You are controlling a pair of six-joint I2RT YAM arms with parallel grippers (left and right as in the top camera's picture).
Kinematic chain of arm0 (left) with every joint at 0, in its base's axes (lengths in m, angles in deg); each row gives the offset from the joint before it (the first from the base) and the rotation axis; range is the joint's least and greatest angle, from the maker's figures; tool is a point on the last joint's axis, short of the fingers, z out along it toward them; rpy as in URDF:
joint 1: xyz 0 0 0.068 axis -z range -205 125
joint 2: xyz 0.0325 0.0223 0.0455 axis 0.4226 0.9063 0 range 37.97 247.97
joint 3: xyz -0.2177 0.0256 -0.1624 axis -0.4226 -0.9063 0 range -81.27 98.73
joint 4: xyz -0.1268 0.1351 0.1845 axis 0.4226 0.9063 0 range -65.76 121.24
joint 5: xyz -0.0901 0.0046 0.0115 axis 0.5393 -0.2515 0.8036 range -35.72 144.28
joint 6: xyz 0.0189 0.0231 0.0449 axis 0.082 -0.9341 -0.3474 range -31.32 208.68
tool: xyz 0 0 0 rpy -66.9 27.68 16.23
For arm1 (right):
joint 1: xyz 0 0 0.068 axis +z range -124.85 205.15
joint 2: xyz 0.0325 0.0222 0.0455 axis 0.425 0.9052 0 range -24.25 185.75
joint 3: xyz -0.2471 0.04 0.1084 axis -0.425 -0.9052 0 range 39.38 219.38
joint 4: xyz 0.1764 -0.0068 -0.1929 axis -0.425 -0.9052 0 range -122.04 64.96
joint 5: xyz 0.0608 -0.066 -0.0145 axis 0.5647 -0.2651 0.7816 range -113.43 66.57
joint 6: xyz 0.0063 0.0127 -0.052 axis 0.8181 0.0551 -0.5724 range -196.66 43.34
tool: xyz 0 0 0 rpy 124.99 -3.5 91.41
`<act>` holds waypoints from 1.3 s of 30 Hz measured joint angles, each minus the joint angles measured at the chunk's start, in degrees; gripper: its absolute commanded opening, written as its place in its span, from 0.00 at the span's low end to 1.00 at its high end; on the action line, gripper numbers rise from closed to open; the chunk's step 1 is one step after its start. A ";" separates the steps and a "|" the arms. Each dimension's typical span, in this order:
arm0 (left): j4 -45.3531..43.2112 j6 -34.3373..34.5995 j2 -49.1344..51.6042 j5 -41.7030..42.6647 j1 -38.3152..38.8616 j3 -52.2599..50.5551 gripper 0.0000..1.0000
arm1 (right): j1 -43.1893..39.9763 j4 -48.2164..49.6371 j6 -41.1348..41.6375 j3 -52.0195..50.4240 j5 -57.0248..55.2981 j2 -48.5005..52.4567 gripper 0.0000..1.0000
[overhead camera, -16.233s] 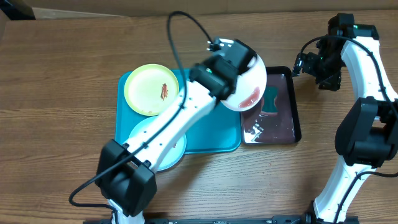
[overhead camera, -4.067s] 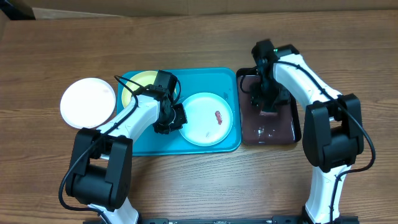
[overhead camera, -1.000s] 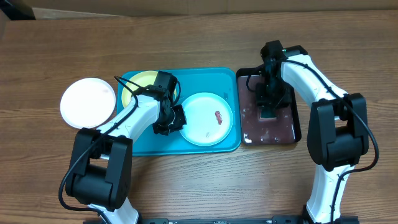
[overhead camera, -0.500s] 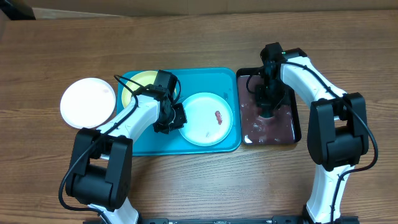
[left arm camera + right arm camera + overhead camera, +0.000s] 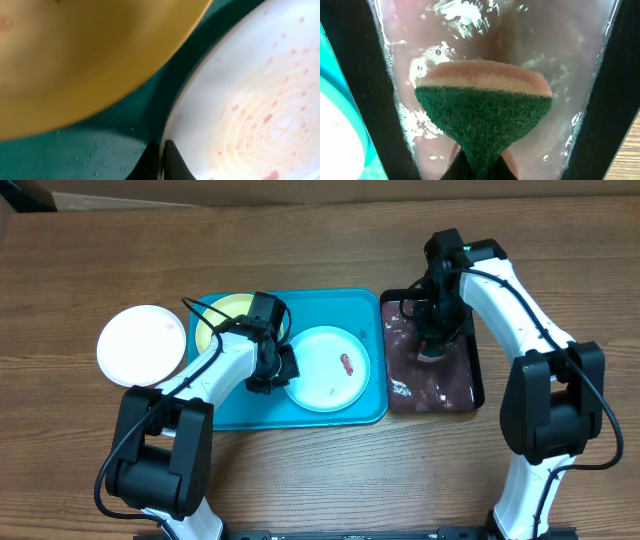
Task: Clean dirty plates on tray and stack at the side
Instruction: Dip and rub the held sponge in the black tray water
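Note:
A light blue plate (image 5: 327, 370) with a reddish smear lies on the turquoise tray (image 5: 340, 310). My left gripper (image 5: 286, 368) is shut on its left rim; in the left wrist view its dark fingertips (image 5: 161, 161) pinch the pale rim (image 5: 240, 100). The yellow-green plate (image 5: 222, 313) sits at the tray's back left, partly under my left arm, and fills the top of the left wrist view (image 5: 85, 55). A white plate (image 5: 141, 345) rests on the table left of the tray. My right gripper (image 5: 432, 345) is shut on a green sponge (image 5: 482, 115) over the black tray.
The narrow black tray (image 5: 478, 380) with pinkish foamy liquid (image 5: 520, 35) stands right against the turquoise tray's right side. Bare wooden table (image 5: 320, 470) lies in front and behind. A cable arches over my left arm.
My right gripper closed on the sponge and drew it slightly back in the black tray. My left gripper closed tighter on the blue plate's rim, and the plate slid a little left.

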 measured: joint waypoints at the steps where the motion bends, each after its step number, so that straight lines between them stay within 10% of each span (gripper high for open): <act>1: 0.48 0.00 0.00 0.00 0.00 0.04 0.04 | 0.00 0.00 -0.33 0.02 -0.02 0.00 0.04; 39: 2.34 1.73 0.00 0.00 0.00 0.17 0.04 | 3.04 -8.02 4.79 1.68 -10.58 0.00 0.04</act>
